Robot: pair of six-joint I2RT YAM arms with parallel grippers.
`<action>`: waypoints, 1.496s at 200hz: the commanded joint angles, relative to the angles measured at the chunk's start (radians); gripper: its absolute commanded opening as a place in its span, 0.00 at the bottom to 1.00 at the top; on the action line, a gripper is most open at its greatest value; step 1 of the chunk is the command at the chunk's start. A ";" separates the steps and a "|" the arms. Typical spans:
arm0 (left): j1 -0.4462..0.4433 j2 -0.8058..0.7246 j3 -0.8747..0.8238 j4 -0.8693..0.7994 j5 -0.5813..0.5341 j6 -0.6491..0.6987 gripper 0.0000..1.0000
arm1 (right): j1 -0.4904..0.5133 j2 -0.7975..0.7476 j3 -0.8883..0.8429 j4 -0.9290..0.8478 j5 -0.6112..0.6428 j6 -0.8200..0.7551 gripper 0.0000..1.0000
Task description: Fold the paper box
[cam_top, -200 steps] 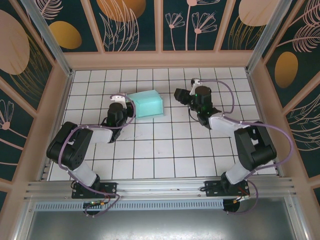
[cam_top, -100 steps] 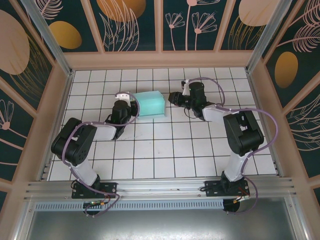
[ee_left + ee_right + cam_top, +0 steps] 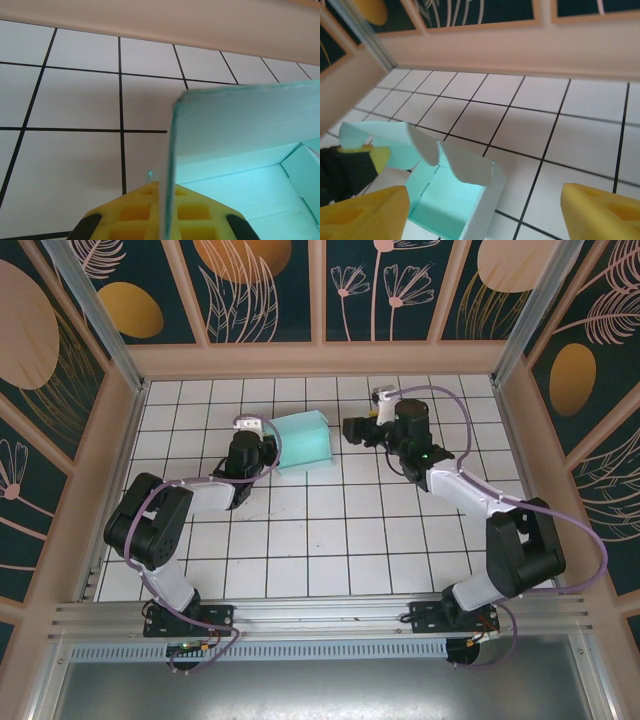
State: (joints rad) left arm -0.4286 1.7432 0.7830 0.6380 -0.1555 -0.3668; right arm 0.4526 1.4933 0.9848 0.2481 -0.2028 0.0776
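The paper box [image 3: 303, 440], pale turquoise card, lies open on the tiled floor at the back middle. My left gripper [image 3: 264, 447] is at its left side, shut on the box's thin side wall. In the left wrist view that wall's edge runs up between the yellow fingers [image 3: 200, 215], with the box [image 3: 240, 115] spreading right. My right gripper [image 3: 352, 430] hovers open just right of the box, not touching it. In the right wrist view the box [image 3: 451, 197] shows its open inside and two rounded flaps [image 3: 465, 167] between and beyond the wide-apart yellow fingertips [image 3: 367, 212].
White tiled floor [image 3: 330, 530] with black grid lines spreads in front of the box. Pale wooden walls [image 3: 320, 358] close the cell at the back and both sides. The left gripper's black and yellow body [image 3: 345, 167] shows at the left of the box in the right wrist view.
The right gripper's jaws have spread wide apart, and its arm has swung out to the right. The left gripper has crept along with the box, which shifted slightly toward the back.
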 commanded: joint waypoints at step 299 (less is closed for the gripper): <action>-0.013 0.019 0.118 -0.093 -0.026 -0.063 0.00 | 0.135 0.492 0.645 -0.415 0.307 0.087 0.00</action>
State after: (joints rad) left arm -0.4362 1.7458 0.8387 0.6041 -0.1627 -0.3725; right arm 0.5842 1.9823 1.6417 -0.2928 0.0158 0.0025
